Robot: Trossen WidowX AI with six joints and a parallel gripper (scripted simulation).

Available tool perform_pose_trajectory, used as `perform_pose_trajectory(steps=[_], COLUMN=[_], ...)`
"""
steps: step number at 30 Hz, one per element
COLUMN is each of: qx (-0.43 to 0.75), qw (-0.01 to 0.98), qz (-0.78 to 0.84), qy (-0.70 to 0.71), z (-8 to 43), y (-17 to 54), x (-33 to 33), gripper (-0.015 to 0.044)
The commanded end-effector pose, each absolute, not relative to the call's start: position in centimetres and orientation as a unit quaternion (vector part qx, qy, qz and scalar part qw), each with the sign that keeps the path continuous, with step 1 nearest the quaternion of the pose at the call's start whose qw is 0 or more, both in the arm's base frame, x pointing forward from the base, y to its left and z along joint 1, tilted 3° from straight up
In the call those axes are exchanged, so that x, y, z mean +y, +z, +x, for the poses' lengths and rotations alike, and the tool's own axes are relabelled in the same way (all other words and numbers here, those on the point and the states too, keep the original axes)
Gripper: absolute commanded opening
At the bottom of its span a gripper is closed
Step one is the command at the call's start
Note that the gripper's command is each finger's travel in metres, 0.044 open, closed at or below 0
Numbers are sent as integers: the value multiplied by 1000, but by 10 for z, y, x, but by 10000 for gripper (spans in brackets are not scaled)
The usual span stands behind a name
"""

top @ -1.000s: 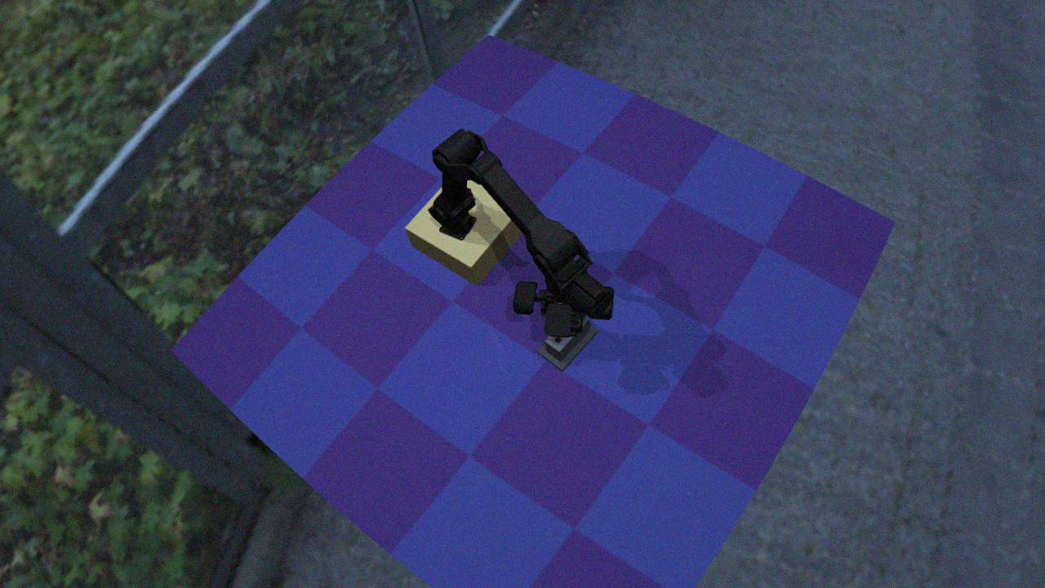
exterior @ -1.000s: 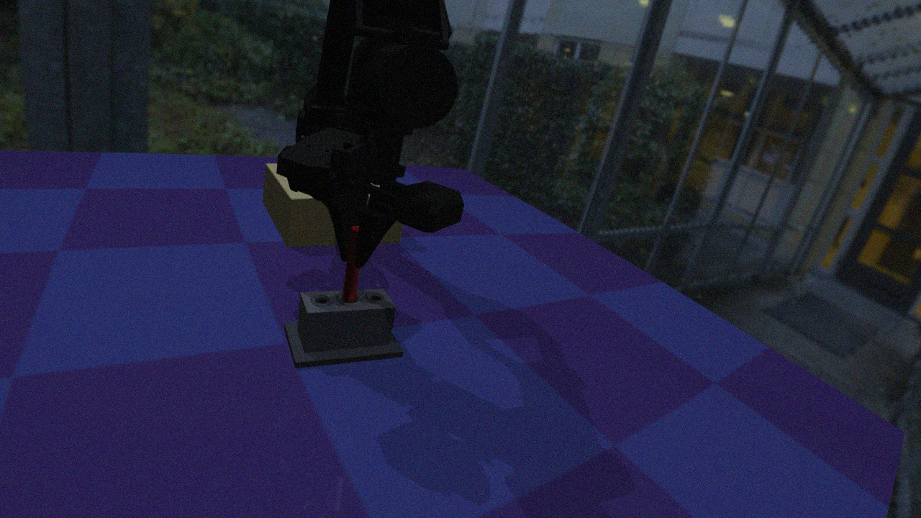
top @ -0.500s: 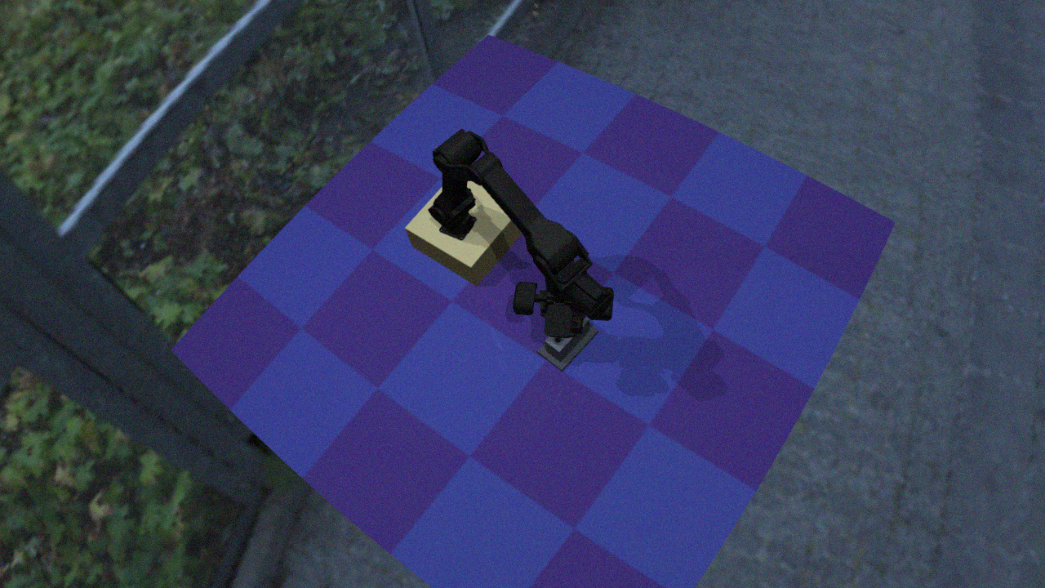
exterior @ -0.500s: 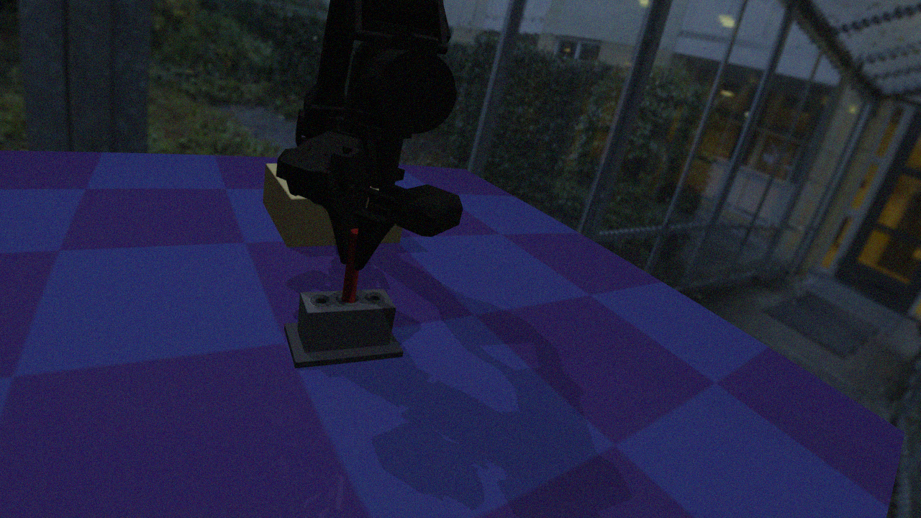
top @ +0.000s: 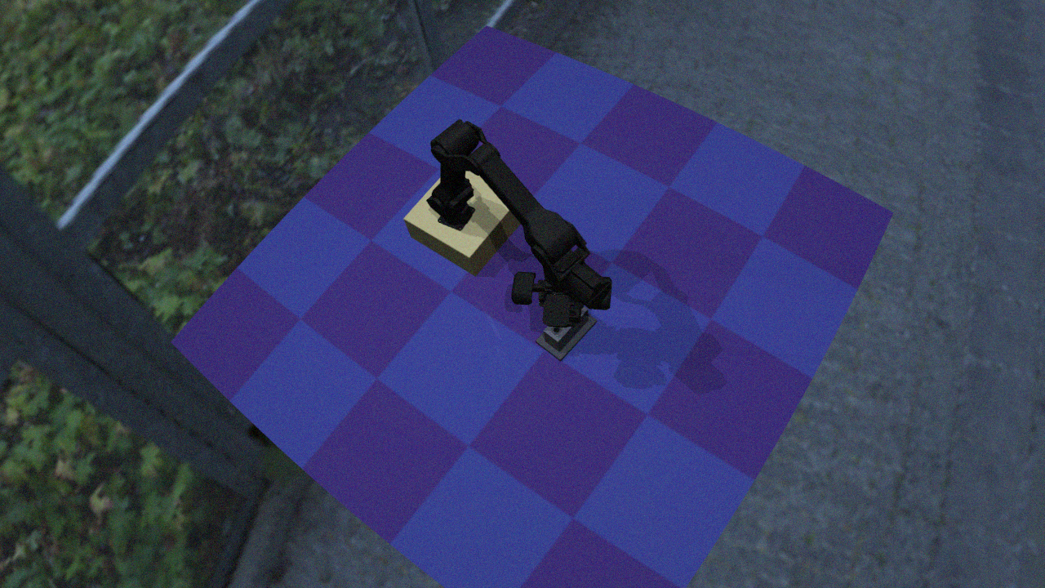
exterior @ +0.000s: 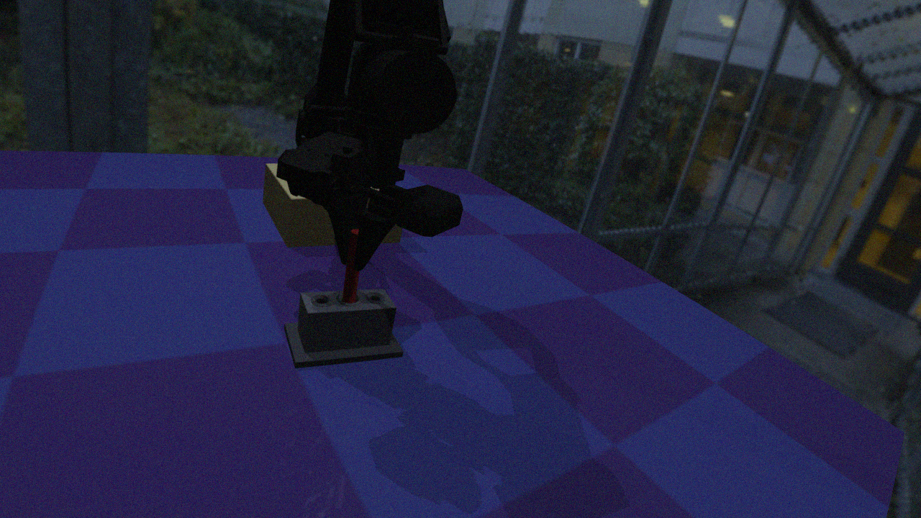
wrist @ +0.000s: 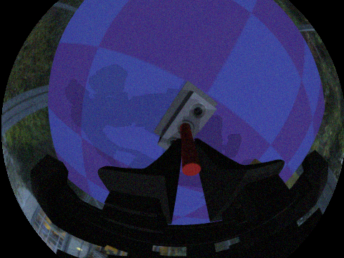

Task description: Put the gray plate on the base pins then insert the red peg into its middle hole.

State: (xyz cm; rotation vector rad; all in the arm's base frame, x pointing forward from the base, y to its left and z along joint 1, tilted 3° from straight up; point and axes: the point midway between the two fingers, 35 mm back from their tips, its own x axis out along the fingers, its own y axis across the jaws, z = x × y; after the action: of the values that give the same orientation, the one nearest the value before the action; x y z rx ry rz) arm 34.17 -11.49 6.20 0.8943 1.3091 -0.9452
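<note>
The gray plate [top: 558, 337] [exterior: 347, 328] [wrist: 196, 99] is a block with three holes in a row and sits flat on the base [top: 561, 355] [exterior: 347, 355] [wrist: 175, 107]. The two pins are hidden inside it. My gripper [exterior: 357, 265] [wrist: 188, 142] is shut on the red peg [exterior: 351, 280] [wrist: 188, 152], above the plate. The peg's lower end is at the plate's middle hole in the exterior view and the wrist view, with most of the peg above the plate. It leans slightly in the exterior view. How deep its end reaches is unclear. In the top view, the arm hides the peg.
The arm stands on a pale yellow block [top: 438, 235] [exterior: 309, 221] behind the base. The blue and purple checkered table top [top: 438, 350] [exterior: 160, 309] [wrist: 143, 72] surrounds everything, with the arm's shadow beside the base.
</note>
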Motion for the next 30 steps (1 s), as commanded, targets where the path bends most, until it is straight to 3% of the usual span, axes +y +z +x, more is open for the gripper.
perform_pose_trajectory(steps=[1,29,30], qx=[566,566,566], qw=[602,603,603], qz=[386,387,387], qy=[-409,-409,-409], z=[340,341,341], y=[61,60,60], x=[-115,-115,-115], gripper=[0,0,26])
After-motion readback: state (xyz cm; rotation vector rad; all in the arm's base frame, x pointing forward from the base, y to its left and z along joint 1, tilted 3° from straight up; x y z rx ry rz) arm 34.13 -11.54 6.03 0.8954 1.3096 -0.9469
